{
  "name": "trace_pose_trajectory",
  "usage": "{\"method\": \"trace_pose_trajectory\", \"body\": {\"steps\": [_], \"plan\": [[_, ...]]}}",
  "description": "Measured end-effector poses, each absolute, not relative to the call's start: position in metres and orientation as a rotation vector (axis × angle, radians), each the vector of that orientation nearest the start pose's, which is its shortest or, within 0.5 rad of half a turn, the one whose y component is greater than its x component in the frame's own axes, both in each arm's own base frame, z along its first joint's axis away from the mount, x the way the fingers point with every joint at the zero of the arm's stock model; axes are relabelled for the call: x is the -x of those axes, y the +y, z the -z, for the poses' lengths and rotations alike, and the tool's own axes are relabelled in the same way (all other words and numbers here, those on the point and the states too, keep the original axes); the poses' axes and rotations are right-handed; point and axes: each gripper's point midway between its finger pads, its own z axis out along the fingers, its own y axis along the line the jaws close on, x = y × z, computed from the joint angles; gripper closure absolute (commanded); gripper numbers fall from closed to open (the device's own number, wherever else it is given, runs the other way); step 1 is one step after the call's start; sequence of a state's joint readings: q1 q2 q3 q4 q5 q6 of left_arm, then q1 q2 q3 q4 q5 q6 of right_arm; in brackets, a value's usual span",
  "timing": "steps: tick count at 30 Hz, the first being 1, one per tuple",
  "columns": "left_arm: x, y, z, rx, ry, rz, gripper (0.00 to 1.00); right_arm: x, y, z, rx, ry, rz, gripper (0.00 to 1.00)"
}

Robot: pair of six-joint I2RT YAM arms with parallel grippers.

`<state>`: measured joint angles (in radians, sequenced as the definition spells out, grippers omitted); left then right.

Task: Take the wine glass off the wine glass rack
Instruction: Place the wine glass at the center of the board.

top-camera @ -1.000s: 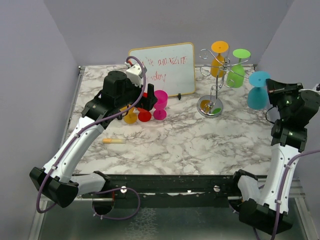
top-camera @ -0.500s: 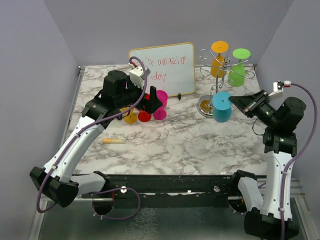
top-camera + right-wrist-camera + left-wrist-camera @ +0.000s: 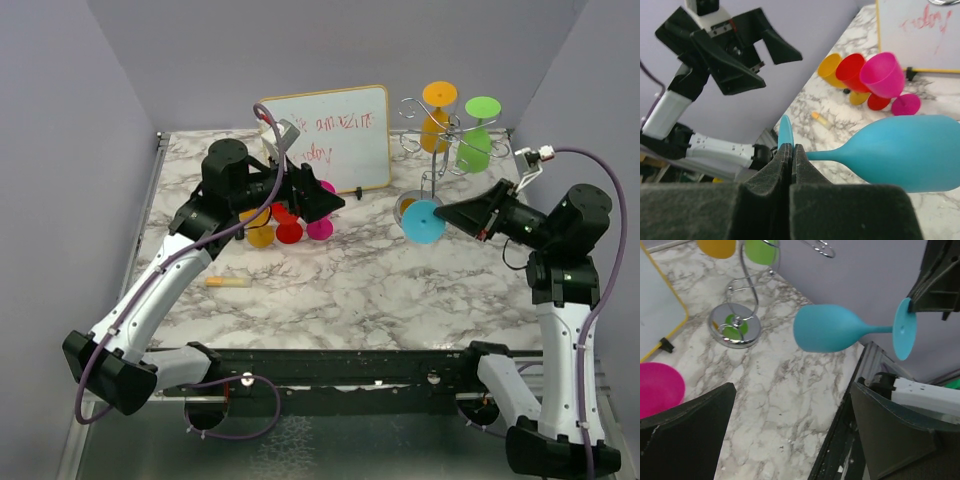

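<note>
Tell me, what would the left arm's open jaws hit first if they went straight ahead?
Probably the blue wine glass, its bowl lying sideways in mid-air ahead of the left gripper, held by its foot in the right gripper. Depth is unclear.

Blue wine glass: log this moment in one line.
right gripper: shut on blue wine glass foot | glass: clear of wine glass rack, sideways in air | left gripper: open, empty
</note>
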<state>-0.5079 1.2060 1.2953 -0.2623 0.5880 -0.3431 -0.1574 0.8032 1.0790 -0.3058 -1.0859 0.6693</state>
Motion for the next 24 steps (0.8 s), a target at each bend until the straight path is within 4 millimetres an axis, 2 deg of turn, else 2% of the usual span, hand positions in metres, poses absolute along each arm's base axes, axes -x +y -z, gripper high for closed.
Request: {"method": "trace_pose_trajectory", "body": {"steps": [6, 10, 13, 15, 19, 24], "plan": [[-0.244, -0.302, -0.371, -0.708, 1.691, 1.335, 0.01, -0.193, 0.174, -0.377, 0.345, 1.784, -1.371, 0.99], [-0.222, -0.326, -0.367, -0.812, 1.682, 1.436, 0.01, -0.180, 0.227, -0.354, 0.488, 1.871, -1.429, 0.99], [-0.216, -0.327, -0.361, -0.847, 1.699, 1.435, 0.01, -0.175, 0.265, -0.334, 0.575, 1.941, -1.427, 0.99], [-0.216, -0.326, -0.364, -0.859, 1.698, 1.412, 0.01, -0.177, 0.281, -0.322, 0.604, 1.972, -1.399, 0.99], [-0.220, -0.318, -0.366, -0.875, 1.709, 1.324, 0.01, -0.196, 0.286, -0.313, 0.573, 1.973, -1.301, 0.99], [-0.217, -0.308, -0.357, -0.896, 1.739, 1.250, 0.04, -0.211, 0.284, -0.322, 0.555, 1.898, -1.231, 0.99]]}}
